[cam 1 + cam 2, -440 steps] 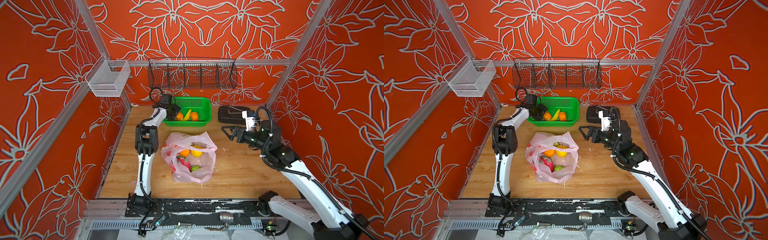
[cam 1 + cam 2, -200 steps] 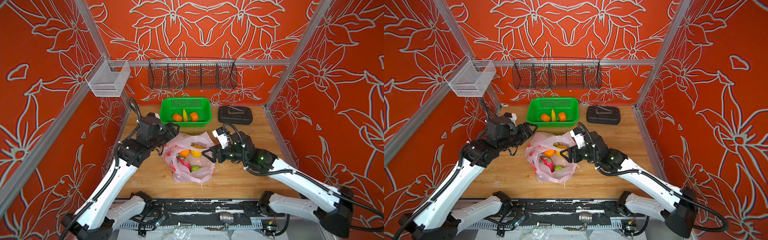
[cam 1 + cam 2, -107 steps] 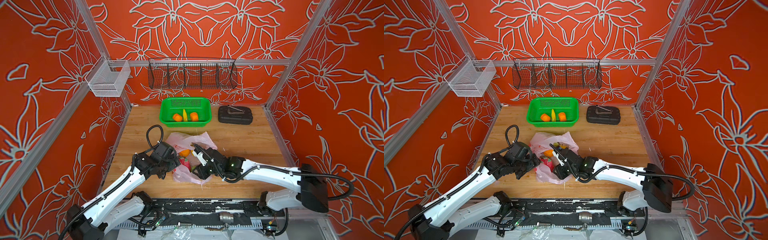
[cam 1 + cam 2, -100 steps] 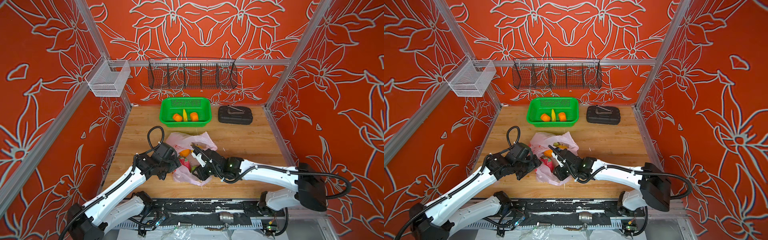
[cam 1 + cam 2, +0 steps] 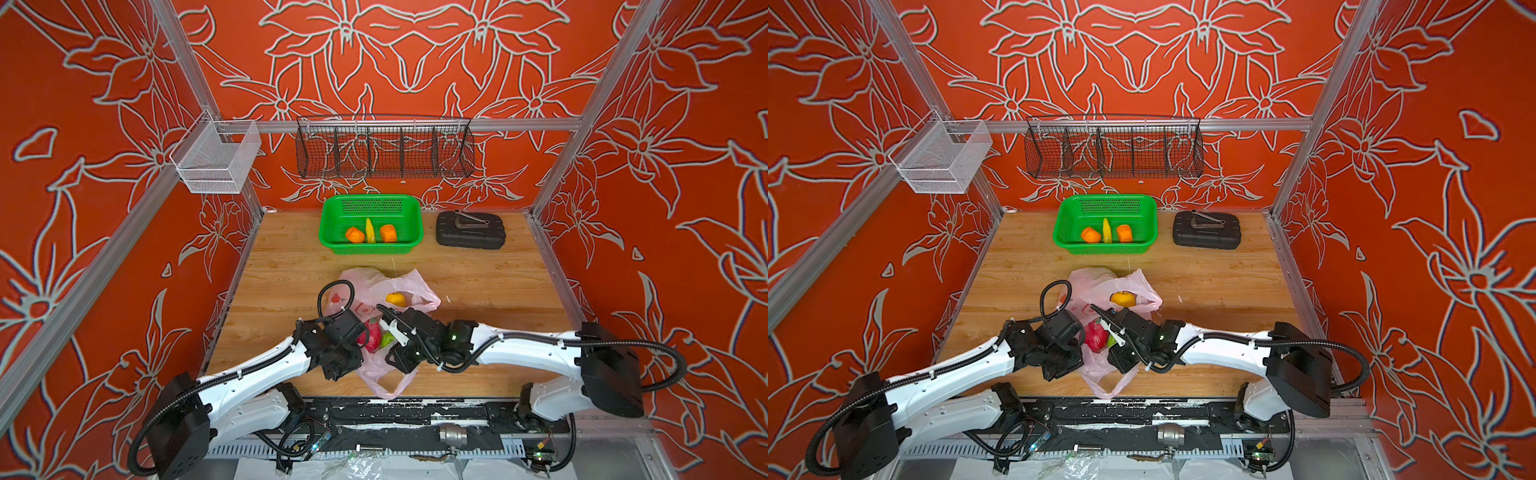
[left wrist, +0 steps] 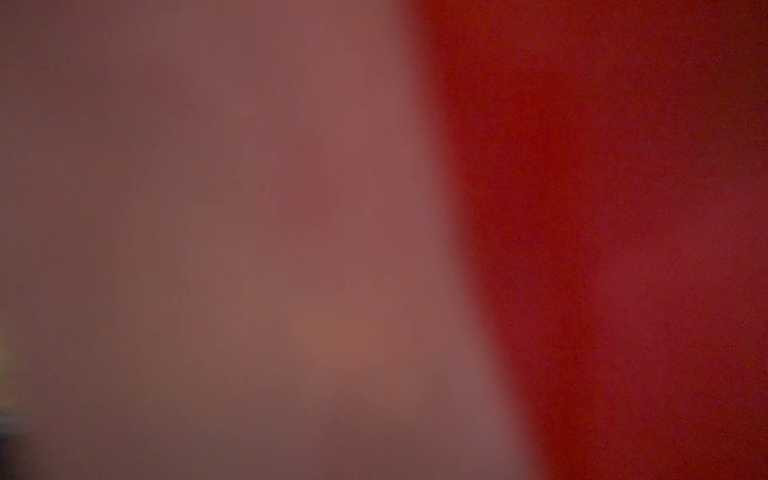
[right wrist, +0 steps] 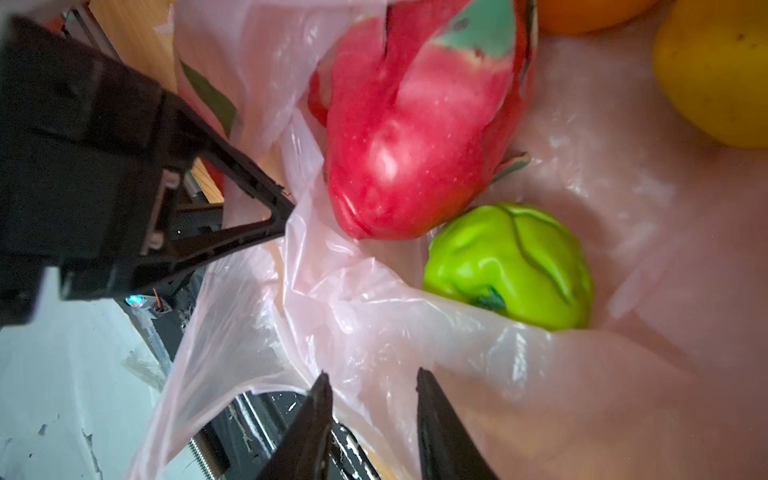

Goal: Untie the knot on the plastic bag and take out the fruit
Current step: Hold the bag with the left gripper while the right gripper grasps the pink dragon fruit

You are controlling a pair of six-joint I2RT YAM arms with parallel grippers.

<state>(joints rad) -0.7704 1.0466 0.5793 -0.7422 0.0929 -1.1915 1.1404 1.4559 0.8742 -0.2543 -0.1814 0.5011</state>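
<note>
**Both grippers at the bag**

My right gripper (image 7: pixel 372 380), at the bag's (image 7: pixel 332 299) 4 o'clock, stands partway open with film in the gap. My left gripper (image 7: pixel 284 210) touches the film at 8 o'clock; I cannot tell how its jaws stand. Inside lie a green bell pepper, a dragon fruit (image 7: pixel 407 137) and a yellow fruit (image 7: pixel 715 70). The basket (image 5: pixel 332 224) sits far off at 12 o'clock.

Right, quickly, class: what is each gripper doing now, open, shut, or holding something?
Left gripper: cannot tell; its tip is against the pink plastic bag.
Right gripper: open, jaws apart at the bag's edge.
</note>
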